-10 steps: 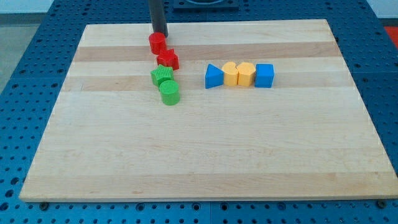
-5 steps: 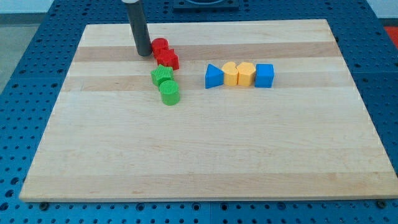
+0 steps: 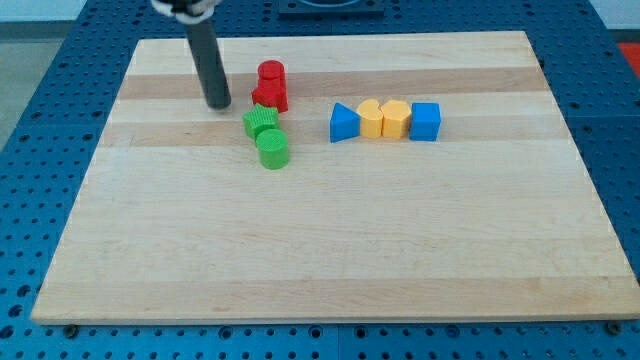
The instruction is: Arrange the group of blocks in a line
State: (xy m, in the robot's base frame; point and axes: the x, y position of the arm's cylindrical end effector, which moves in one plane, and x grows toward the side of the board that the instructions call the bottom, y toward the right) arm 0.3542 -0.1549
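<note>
My tip (image 3: 218, 104) rests on the board to the left of the red and green blocks, apart from them. A red cylinder (image 3: 270, 74) sits just above a red star-like block (image 3: 271, 96), touching it. Below them are a green star-like block (image 3: 261, 122) and a green cylinder (image 3: 272, 149), touching. These form a rough column. To the right lies a row: a blue triangle (image 3: 344, 123), two yellow blocks (image 3: 371, 119) (image 3: 396, 118) and a blue cube (image 3: 425, 121), side by side.
The wooden board (image 3: 330, 260) lies on a blue perforated table (image 3: 40, 110). The dark rod rises from my tip toward the view's top left.
My tip moved from above the red cylinder down and left around it. The red cylinder shifted a little right, now sitting straight above the red star-like block.
</note>
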